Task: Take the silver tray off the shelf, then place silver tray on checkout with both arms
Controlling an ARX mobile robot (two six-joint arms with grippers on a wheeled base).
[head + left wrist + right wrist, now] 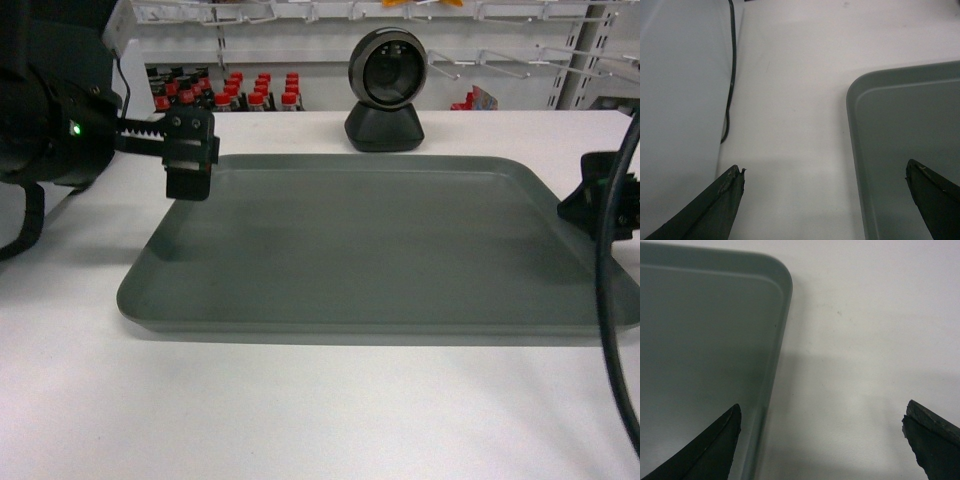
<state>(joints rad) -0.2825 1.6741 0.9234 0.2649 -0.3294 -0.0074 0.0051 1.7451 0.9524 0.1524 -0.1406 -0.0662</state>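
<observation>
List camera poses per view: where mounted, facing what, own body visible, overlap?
Head: on the robot, slanting down over the checkout at the silver tray; left gripper and right gripper show.
Left wrist: looks down past open fingers straddling the tray's left rim.
Right wrist: looks down past open fingers straddling the right rim.
All share tray and tabletop.

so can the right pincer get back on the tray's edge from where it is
Probably yes: the right pincer is open, straddling the silver tray rim, one finger above the inside, with nothing in between.
</observation>
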